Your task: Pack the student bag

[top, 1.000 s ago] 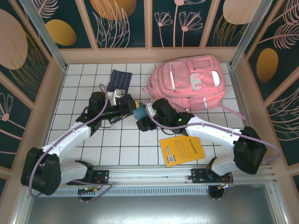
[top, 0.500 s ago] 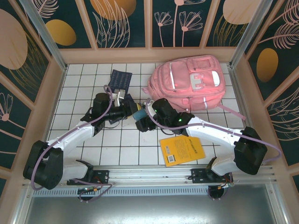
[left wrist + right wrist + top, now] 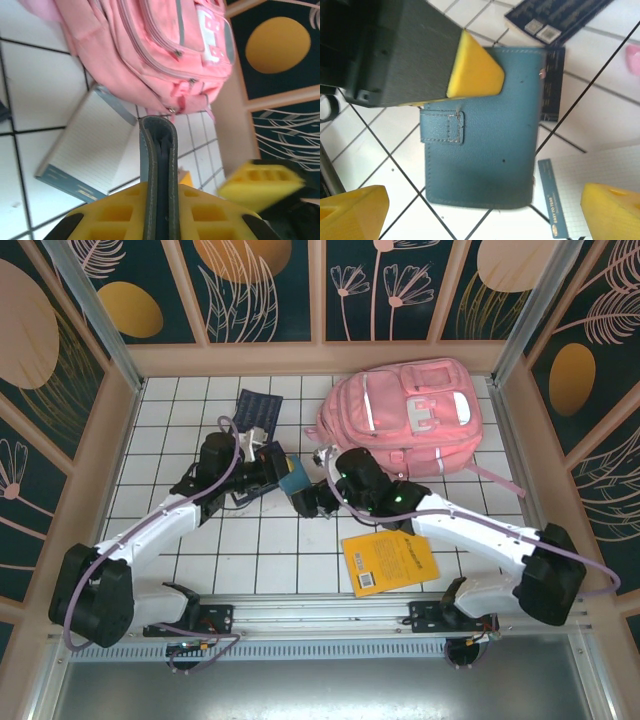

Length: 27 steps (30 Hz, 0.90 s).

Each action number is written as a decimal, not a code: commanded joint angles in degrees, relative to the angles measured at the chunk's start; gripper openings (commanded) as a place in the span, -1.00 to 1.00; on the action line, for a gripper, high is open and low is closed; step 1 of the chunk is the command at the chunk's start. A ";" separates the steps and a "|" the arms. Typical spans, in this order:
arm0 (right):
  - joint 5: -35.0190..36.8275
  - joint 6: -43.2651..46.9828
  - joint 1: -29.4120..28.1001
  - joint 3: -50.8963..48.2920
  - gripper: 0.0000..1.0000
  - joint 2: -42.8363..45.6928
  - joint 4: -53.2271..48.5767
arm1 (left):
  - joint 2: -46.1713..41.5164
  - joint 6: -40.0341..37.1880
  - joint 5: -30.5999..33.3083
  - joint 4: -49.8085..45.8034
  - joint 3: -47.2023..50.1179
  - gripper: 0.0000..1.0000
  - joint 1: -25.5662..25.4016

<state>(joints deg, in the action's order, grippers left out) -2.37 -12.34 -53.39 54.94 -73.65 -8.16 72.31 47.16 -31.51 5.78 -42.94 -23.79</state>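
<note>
The student bag, a big pink backpack, lies at the back right of the tiled table; its zipped pockets face the left wrist camera. My left gripper is shut on a teal leather wallet, seen edge-on between its yellow fingers. My right gripper stands open just in front of the wallet, its fingertips apart on either side and not touching it.
A yellow book lies near the front right. A dark blue booklet lies at the back left. A lined white notepad lies on the tiles between the wallet and the bag. Wooden walls ring the table.
My left gripper has closed on the wallet. My right gripper has opened, let go of it and drawn back a little.
</note>
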 commanded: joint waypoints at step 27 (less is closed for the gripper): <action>-16.56 -6.85 38.77 42.78 0.31 -39.17 -14.36 | -1.16 -8.58 1.65 -6.28 -4.83 -0.39 1.27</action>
<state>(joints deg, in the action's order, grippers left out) -17.72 -19.62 -14.66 94.32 -111.42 -19.62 72.38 39.20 -28.27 -1.74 -48.12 -22.81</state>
